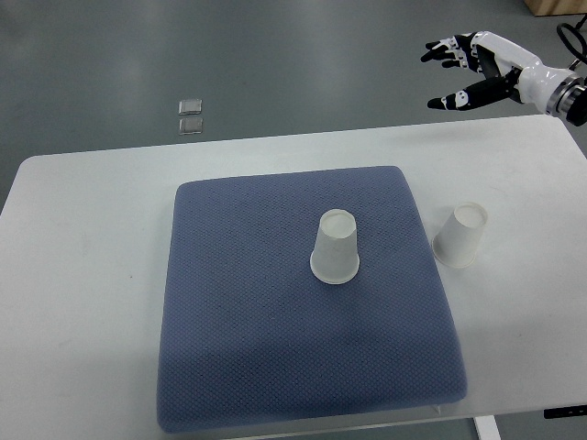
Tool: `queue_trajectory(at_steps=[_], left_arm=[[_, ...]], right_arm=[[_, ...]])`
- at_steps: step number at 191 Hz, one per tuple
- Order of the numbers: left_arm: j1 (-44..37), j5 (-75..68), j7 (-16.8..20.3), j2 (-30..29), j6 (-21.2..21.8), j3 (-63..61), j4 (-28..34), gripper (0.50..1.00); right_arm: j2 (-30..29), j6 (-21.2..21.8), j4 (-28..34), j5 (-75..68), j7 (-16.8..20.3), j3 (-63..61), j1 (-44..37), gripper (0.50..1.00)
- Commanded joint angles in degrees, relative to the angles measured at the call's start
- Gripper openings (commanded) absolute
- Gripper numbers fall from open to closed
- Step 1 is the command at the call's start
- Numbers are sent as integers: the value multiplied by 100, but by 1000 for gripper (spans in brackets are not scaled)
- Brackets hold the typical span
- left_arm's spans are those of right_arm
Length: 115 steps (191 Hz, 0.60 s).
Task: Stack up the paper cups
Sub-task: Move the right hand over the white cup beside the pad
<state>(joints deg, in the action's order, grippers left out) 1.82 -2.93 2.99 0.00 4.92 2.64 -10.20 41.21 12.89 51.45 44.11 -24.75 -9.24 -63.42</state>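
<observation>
Nearest us, we see a paper cup (335, 247) standing upside down on the blue mat (257, 348), its long axis upright and its closed base facing up. Just off the mat's right edge, a second cup (460, 236) stands on the white desk (83, 275), also inverted. Farther back, we find the right hand (468, 66) raised beyond the desk's far right corner, fingers (440, 50) spread and released, holding nothing.
</observation>
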Motion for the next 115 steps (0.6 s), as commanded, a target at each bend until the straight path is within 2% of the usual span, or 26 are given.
queue_trajectory(at_steps=[1,25,44,77,115], left_arm=[[3,-6,0,0,0,0,0,1000],[3,-6,0,0,0,0,0,1000],[-6,-6,0,0,0,0,0,1000],[-6,2,0,0,0,0,0,1000],[3,3,0,0,0,0,0,1000]], right_arm=[[300,161,348,1083,-12,46,-3,915],[633,188,945,2444,-38,309,-21,915],[669,179,1244,3156,-38,485,-30,915],[634,170,1271,4176,-109,573,-82,913],[572,-67,1262,4326,-118,986,-320,913]])
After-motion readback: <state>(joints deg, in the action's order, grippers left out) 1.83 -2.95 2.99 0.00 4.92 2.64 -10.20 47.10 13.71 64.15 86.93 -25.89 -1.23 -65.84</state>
